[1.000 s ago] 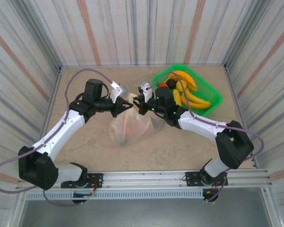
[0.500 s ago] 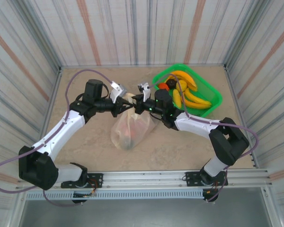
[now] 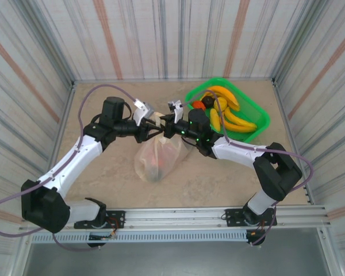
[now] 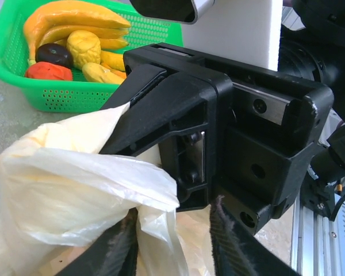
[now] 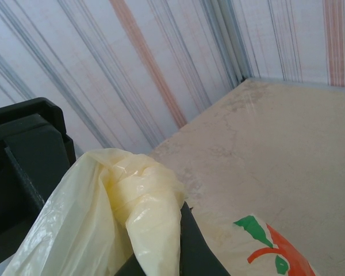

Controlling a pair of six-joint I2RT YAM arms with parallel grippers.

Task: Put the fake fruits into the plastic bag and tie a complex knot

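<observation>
The plastic bag lies mid-table with red and dark fake fruits showing through it. Its cream handle loops rise to where both grippers meet nose to nose. My left gripper stands open, a strip of the bag's handle hanging between its fingers against the left one. My right gripper is shut on a bunched handle loop, which drapes over its dark finger. The bag's red-and-green print lies below. Yellow bananas and other fake fruits remain in the green basket.
The green basket sits at the back right, close behind the right arm. The right gripper's black body is right in front of the left wrist camera. Striped walls enclose the table on three sides.
The right gripper still faces the left gripper closely. The bag has been drawn in narrower beneath them. The last half second shows almost no motion.
</observation>
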